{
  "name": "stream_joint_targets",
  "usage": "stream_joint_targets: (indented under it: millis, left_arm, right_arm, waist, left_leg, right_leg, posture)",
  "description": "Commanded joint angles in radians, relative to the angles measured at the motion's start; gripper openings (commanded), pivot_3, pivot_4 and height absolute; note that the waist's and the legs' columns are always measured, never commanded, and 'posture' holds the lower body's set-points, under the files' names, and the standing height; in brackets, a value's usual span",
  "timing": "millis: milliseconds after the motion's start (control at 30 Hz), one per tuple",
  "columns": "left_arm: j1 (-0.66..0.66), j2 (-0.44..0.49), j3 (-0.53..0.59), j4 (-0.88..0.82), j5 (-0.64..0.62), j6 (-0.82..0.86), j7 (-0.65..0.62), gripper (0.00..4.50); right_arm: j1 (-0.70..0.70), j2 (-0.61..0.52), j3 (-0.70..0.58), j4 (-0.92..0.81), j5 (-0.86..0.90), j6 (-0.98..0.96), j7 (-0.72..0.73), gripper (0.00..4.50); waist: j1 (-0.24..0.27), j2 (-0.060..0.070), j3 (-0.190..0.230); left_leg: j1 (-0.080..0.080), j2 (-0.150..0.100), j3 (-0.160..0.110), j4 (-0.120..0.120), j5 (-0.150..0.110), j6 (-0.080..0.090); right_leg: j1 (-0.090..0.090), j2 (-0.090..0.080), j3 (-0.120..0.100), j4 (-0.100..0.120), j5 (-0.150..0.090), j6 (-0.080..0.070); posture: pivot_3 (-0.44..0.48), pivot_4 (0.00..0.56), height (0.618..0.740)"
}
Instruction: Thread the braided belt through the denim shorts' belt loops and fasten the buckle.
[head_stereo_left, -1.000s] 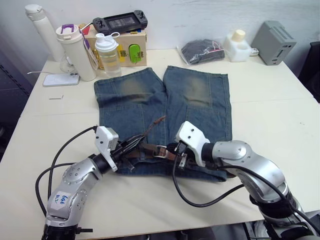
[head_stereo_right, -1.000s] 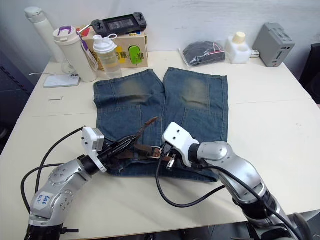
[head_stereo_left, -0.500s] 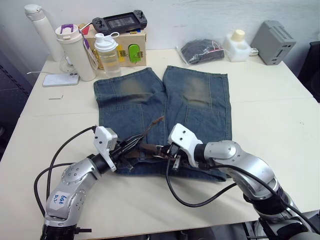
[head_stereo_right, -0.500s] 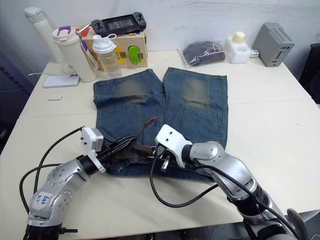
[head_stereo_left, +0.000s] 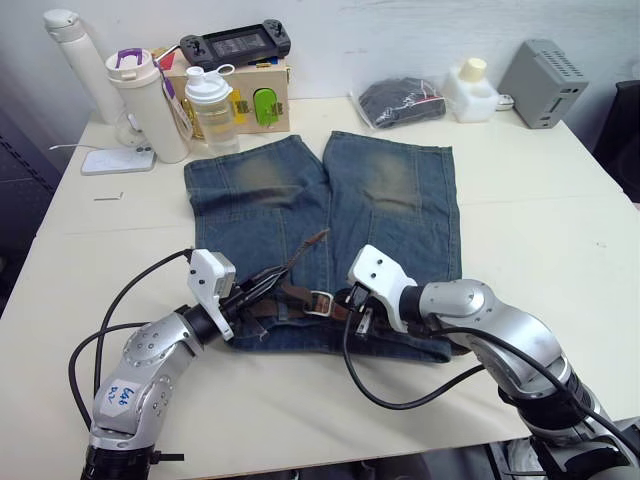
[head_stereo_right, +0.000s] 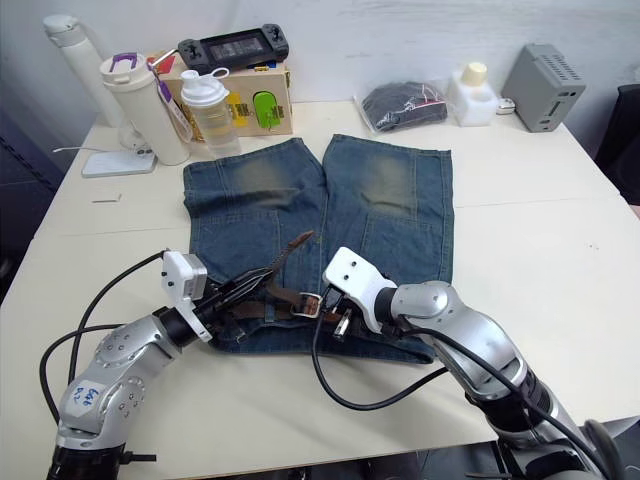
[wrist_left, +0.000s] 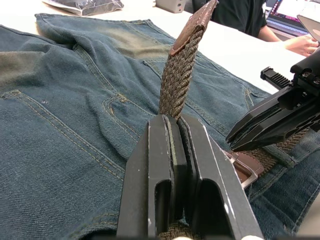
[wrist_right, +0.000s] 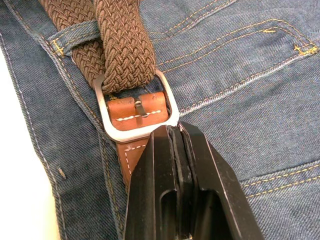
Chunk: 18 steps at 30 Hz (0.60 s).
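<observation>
From the head views, the dark-brown woven braided belt (head_stereo_left: 290, 290) lies along the near waistband of the faded blue denim shorts (head_stereo_left: 330, 225) on the surface. In the left wrist view, the left gripper (wrist_left: 176, 127) clamps the belt's free end, which rises toward its leather tip. In the right wrist view, the right gripper (wrist_right: 175, 134), closed and empty, touches the silver rectangular buckle (wrist_right: 135, 112).

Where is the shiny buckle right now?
The silver buckle lies on the denim shorts' waistband near the table's front edge, just ahead of the right gripper, with the braided belt passing through its frame.
</observation>
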Motion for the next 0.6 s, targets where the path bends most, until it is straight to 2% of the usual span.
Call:
stream_joint_targets:
  millis: [33,367,600]
  left_arm:
    - [-0.005,0.006,0.001,-0.013,-0.001,-0.010,-0.003,0.00]
    - [-0.007,0.010,0.002,-0.023,-0.002,0.000,0.005,0.00]
    - [0.005,0.019,0.005,-0.023,0.009,-0.010,0.003,0.00]
  right_arm:
    - [0.001,0.011,0.005,-0.033,0.007,-0.012,-0.008,0.05]
    - [-0.013,0.049,0.056,0.023,-0.017,-0.050,-0.013,0.05]
    - [-0.085,0.083,0.122,0.099,-0.048,-0.106,0.005,0.05]
  waist:
    - [0.000,0.000,0.000]
    - [0.000,0.000,0.000]
    - [-0.002,0.000,0.000]
  left_leg:
    - [0.000,0.000,0.000,0.000,0.000,0.000]
    - [0.000,0.000,0.000,0.000,0.000,0.000]
    - [0.000,0.000,0.000,0.000,0.000,0.000]
  right_leg:
    - [0.000,0.000,0.000,0.000,0.000,0.000]
    - [0.000,0.000,0.000,0.000,0.000,0.000]
    - [0.000,0.001,0.000,0.000,0.000,0.000]
  posture:
    - [0.000,0.150,0.690]
    - [0.000,0.150,0.690]
    - [0.000,0.150,0.690]
